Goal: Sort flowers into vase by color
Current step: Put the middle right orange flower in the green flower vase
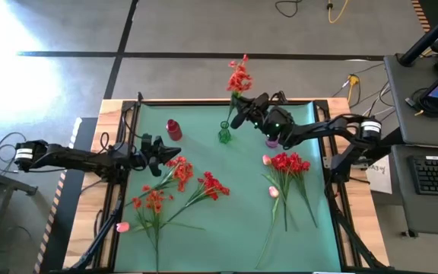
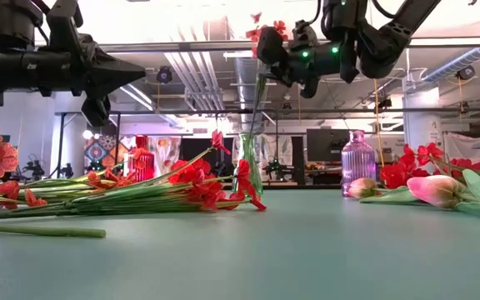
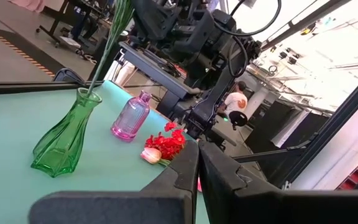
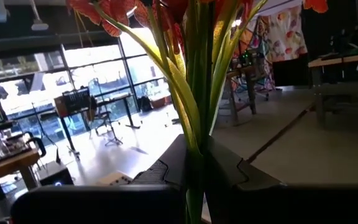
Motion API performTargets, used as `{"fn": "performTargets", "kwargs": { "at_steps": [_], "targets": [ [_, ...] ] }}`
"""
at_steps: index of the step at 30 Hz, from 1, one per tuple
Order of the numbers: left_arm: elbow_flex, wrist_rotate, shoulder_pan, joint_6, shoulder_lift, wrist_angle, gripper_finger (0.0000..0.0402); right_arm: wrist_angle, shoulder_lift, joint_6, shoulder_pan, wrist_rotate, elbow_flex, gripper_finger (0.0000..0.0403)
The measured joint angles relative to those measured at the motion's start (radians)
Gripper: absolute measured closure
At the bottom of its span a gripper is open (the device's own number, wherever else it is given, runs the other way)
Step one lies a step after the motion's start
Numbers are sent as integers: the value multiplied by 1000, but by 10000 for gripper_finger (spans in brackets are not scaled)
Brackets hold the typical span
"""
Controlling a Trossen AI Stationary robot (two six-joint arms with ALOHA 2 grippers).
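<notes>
My right gripper [image 1: 239,116] hovers over the table's far middle, shut on an orange-red flower [image 1: 239,76] whose stem runs down into the green glass vase [image 1: 224,135]. My left gripper [image 1: 161,159] hangs shut and empty above the orange-red flowers [image 1: 179,170] lying flat on the left half of the mat. More orange-red stems [image 1: 157,199] lie nearer. A deep red bunch [image 1: 289,162] and pink buds [image 1: 274,192] lie on the right half. My right gripper pinches the flower's green stem [image 4: 194,134] between its two fingers, on the upper part just below the blossoms [image 2: 265,29]. The fingers come level from the table's right side and lie across the stem. The stem stands nearly upright, its lower end inside the green vase's neck [image 3: 91,93].
A red vase [image 1: 174,129] stands left of the green one, and a purple glass vase [image 3: 130,116] to its right, under my right arm. The green mat [image 1: 234,228] has bare room in its near middle. A pink bud [image 1: 122,226] lies at the near left edge.
</notes>
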Motion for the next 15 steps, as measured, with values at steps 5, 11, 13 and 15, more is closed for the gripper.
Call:
{"fn": "performTargets", "kwargs": {
  "at_steps": [5,11,13,15],
  "targets": [
    [0,0,0,0,0,0,401,-2,11,-8,4,-39,0,374],
    [0,-1,0,0,0,0,401,-3,11,-28,24,-69,0,374],
    [0,-1,0,0,0,0,401,-12,11,-30,28,-70,0,374],
    [0,-2,0,0,0,0,401,-28,11,-33,30,-70,0,374]
  ]
}}
